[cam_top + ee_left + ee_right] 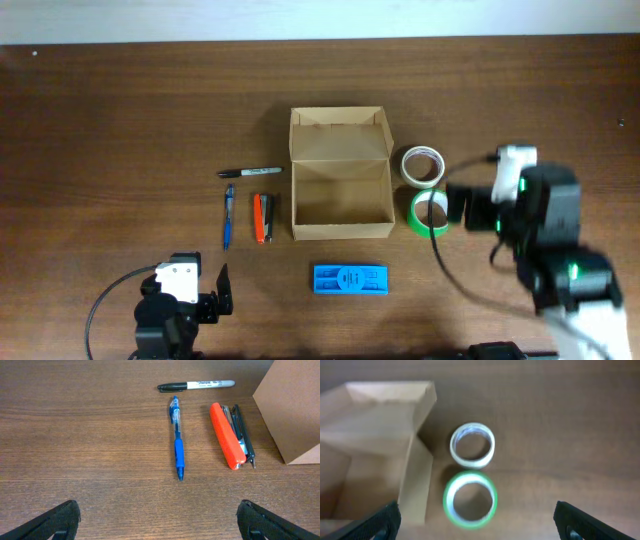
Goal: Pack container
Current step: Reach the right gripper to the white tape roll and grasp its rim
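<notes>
**A:** Where is the small tan cardboard box with a hinged flap lid [340, 200]?

**B:** At the middle of the overhead frame. Its mouth faces up and the flap is folded back toward the top edge. We see nothing inside it. It is matt, stiff board with sharp creases.

**A:** And our right claw [477, 521]?

**B:** It is spread wide and holds nothing. In its wrist view the green ring of tape [470, 499] lies low at centre, between the two dark fingers. The white ring of tape [472, 445] sits just above it, close or touching. The box wall fills the left of that frame. So we judge the right arm nearer to the tape, and the box lies just left of the rolls.

**A:** Is there a long axis to mind?

**B:** Not on the rolls. Both are round and lie flat with the hole upward. That view is blurred, so we cannot tell their thickness.

**A:** Our left claw [160, 522]?

**B:** It is equally wide and empty, at the lower left of the overhead frame. In its view the slim blue plastic pen [177, 440] and the orange tool with a dark metal edge [227, 435] both run up the frame. Our fingers would close across them. The black-capped white marker [196, 385] lies crosswise at the top, and the box corner is at the right edge.

**A:** Anything else?

**B:** The flat blue rectangular plastic piece [350, 279] lies below the box in the overhead frame, between our arms.
</notes>
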`<state>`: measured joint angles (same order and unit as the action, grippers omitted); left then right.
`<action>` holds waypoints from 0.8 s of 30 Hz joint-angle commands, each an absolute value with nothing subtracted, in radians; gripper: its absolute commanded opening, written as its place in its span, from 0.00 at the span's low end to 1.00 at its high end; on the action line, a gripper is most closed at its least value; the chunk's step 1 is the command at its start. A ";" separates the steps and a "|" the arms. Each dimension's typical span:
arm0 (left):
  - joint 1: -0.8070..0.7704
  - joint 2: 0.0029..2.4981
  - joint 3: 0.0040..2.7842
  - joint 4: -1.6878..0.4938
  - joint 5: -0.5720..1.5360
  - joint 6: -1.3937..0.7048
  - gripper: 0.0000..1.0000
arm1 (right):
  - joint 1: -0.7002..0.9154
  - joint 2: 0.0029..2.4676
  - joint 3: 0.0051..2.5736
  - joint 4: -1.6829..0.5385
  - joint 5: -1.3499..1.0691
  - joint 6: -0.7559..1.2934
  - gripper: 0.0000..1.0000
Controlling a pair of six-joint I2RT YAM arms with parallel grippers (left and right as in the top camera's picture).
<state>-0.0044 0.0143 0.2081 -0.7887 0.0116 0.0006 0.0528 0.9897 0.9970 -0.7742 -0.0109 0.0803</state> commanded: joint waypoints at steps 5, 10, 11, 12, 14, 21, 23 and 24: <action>-0.008 0.006 0.200 -0.789 0.023 0.016 0.99 | 0.043 1.384 1.345 -0.864 0.064 0.220 0.99; -0.008 0.006 0.200 -0.789 0.023 0.016 1.00 | 0.043 1.607 1.510 -0.883 0.065 0.226 0.99; -0.008 0.006 0.200 -0.789 0.023 0.016 1.00 | 0.043 1.642 1.530 -0.883 0.065 0.226 0.99; -0.008 0.006 0.200 -0.789 0.023 0.016 1.00 | 0.043 1.674 1.541 -0.883 0.064 0.225 0.99; -0.008 0.006 0.200 -0.789 0.023 0.016 0.99 | 0.043 1.725 1.543 -0.871 0.068 0.210 0.99; -0.008 0.006 0.200 -0.789 0.023 0.016 1.00 | 0.036 1.879 1.543 -0.860 0.109 0.193 1.00; -0.008 0.006 0.200 -0.789 0.023 0.016 1.00 | 0.036 1.916 1.543 -0.861 0.105 0.194 0.98; -0.008 0.006 0.200 -0.789 0.023 0.016 1.00 | 0.036 1.942 1.543 -0.865 0.105 0.200 0.96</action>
